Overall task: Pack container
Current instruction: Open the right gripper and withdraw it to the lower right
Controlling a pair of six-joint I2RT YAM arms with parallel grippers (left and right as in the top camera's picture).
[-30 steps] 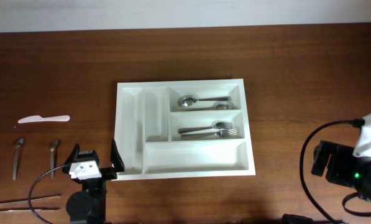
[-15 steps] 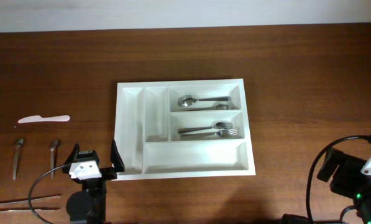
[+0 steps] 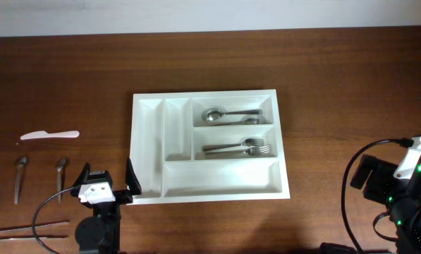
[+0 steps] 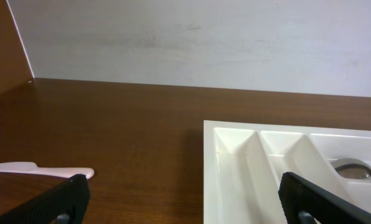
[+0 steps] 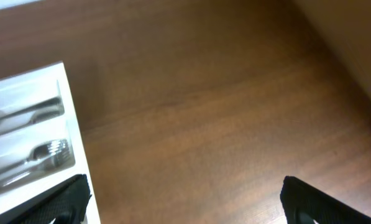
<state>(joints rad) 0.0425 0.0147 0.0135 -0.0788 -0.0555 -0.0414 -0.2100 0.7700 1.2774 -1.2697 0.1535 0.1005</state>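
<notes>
The brown wooden table [image 3: 337, 92] fills the overhead view. The container [image 3: 221, 178], a white tray, lies flat near the middle of it, a little to the left. Its two narrow compartments run along the left side, and three wide ones are stacked across the right.

The left arm sits at the near edge, just beside the container's near-left corner. The left fingers [image 4: 182, 193] are spread wide with nothing between them. From above, one finger stands right against the tray's left wall, but I cannot tell if it touches. The left wrist view looks past both black fingertips at the tray's far-left corner and at the table beyond.

The right arm is at the near right, well apart from the container. The right fingers [image 5: 185, 199] are also spread wide and hold nothing. Bare table lies between them, and the tray's right edge shows at the left of the right wrist view.

A spoon [image 3: 221, 114] lies in the far wide compartment, bowl to the left. Forks [image 3: 238, 147] lie in the middle wide one, tines to the right.

A white plastic knife [image 3: 49, 135] lies on the table at the left. Nearer the edge are two small spoons [image 3: 20, 179] [image 3: 60, 171], side by side but apart. A pair of thin sticks [image 3: 20, 229] lies at the near-left corner.
</notes>
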